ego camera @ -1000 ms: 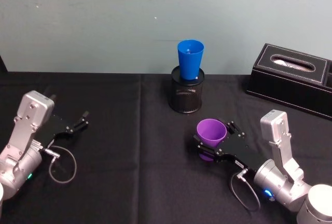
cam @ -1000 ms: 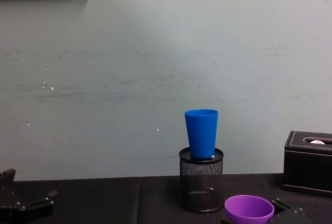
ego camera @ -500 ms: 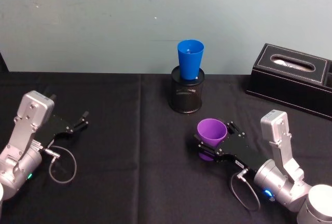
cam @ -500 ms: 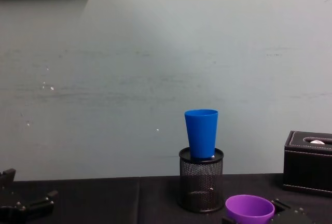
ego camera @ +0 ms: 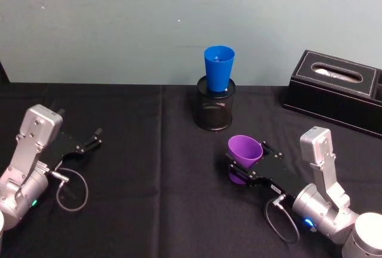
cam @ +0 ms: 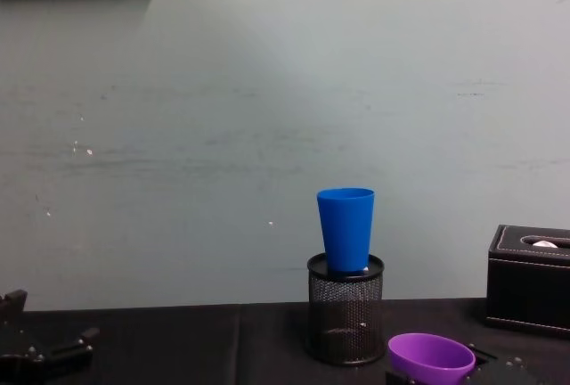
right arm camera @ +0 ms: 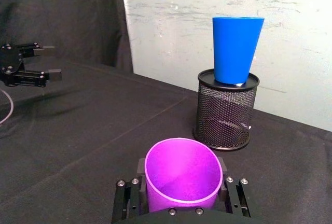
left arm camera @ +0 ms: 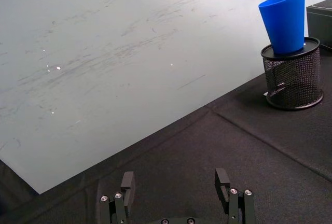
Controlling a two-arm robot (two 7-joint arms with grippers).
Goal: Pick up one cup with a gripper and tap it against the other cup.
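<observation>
The short purple cup (ego camera: 245,152) sits between the black jaws of my right gripper (ego camera: 246,162), which is shut on its body at the near right of the table. From the right wrist I look into the cup's open mouth (right arm camera: 182,175), with a finger (right arm camera: 127,195) on each side. In the chest view the purple cup (cam: 431,358) leans slightly. The tall blue cup (ego camera: 218,67) stands upright on a black mesh pen holder (ego camera: 215,111), farther back and a little left of the purple one, and apart from it. My left gripper (ego camera: 89,141) rests open at the near left.
A black tissue box (ego camera: 337,88) stands at the back right. The black cloth covers the table (ego camera: 149,168). A grey cable (ego camera: 71,189) loops by the left arm. The pale wall rises right behind the pen holder (cam: 346,314).
The purple cup has tipped slightly and shifted a little to the right in the right gripper. The left arm and the blue cup have not moved.
</observation>
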